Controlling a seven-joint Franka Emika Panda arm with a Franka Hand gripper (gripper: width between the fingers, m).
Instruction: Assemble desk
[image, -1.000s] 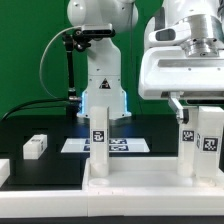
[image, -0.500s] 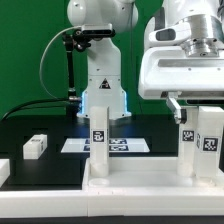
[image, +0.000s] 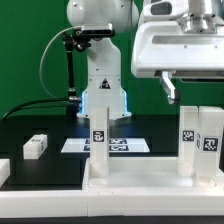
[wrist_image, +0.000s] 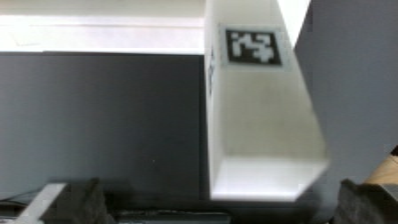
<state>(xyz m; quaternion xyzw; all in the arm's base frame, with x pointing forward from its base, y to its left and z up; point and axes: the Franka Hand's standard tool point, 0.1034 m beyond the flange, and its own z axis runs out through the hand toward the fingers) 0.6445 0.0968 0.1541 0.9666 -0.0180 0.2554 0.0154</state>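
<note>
The desk lies in the near part of the exterior view. Its top (image: 150, 183) rests flat with the underside up, so the legs can be set in from above. The top's long axis runs across the exterior view from left to right.

Three legs stand upright in it, long axes vertical and free ends pointing up. One leg (image: 100, 135) is towards the exterior view's left. A pair, the right leg (image: 188, 140) and its neighbour (image: 211, 142), stands close together at the exterior view's right. Their tags face the camera.

A fourth leg (image: 35, 147) lies on its side on the black table (image: 50, 128), well apart from the top. It probably waits its turn.

The gripper (wrist_image: 217, 203) hangs above the right pair with its fingers (image: 168, 88) spread wide, and it pinches nothing. In the wrist view an upright leg (wrist_image: 267, 100) rises between the two fingers with clear space on either side, so it stands by its own seat in the top. That placing suggests the leg needs no more holding and the gripper is free for the loose one.

The marker board (image: 70, 146) lies flat behind the desk, in front of the arm's base (image: 100, 95).
</note>
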